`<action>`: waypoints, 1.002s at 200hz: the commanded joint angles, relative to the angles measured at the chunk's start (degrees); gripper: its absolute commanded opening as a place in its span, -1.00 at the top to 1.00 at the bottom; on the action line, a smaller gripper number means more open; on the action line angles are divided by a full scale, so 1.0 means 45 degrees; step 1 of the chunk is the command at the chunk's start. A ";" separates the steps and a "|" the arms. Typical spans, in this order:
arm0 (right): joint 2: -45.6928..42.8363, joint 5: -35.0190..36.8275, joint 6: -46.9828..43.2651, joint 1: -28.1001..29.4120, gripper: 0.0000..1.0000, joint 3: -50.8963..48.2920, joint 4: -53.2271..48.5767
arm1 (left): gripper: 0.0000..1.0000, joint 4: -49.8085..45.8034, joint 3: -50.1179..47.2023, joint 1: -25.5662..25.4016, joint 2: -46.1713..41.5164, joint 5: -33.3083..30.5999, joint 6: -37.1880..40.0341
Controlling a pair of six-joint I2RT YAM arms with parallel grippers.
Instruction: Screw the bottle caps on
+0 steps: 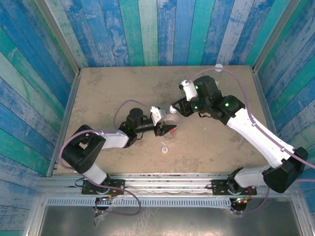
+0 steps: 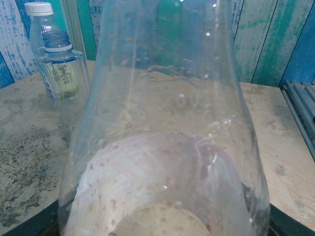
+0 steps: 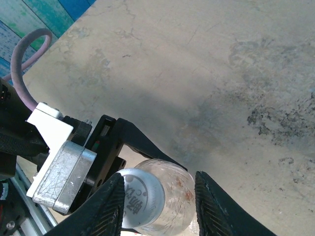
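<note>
The left end effector (image 1: 168, 129) is clamped on a clear bottle (image 2: 167, 123) near the middle of the counter (image 1: 108, 93). A pale cap (image 3: 141, 197) sits on the bottle's neck. The right end effector (image 3: 158, 174) has its jaws either side of that cap. One finger is against it and the other looks to stand a little off, so I cannot tell whether it is pinched yet. If the cap sits tilted, a turn would likely cross the thread and jam it. With an off-centre hold the cap could pop out sideways. The thin bottle might also buckle or spin in the left grip. A loose cap (image 1: 164, 150) lies at 6 o'clock from the bottle, near enough to be swept off. Two other bottles stand at about 1 o'clock by the far edge, one capped (image 2: 39, 19) and one open (image 2: 61, 69). The counter is beige, stone-patterned and darkly mottled. Blue and green painted planks wall it in.
</note>
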 commanded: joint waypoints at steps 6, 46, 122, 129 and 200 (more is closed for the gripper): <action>-0.0524 0.0056 0.0204 -0.0036 0.26 -0.0631 -0.0358 | -0.29 -0.0584 -0.0151 0.0006 0.0431 -0.0039 0.0048; -0.0520 -0.0442 0.0330 -0.0036 0.16 -0.0182 0.0014 | -0.30 -0.0593 -0.0131 0.0001 0.0470 -0.0011 0.0082; 0.0221 -0.0842 0.0944 -0.0051 0.24 0.0010 0.0280 | -0.30 -0.0684 -0.0131 0.0012 0.0431 -0.0016 0.0162; 0.0243 -0.0900 0.0913 -0.0051 0.28 -0.0009 0.0236 | -0.30 -0.0682 -0.0131 -0.0001 0.0431 -0.0023 0.0165; -0.0066 -0.1105 0.1135 -0.0051 0.55 -0.0476 -0.0038 | -0.29 -0.0682 -0.0092 -0.0001 0.0489 -0.0014 0.0065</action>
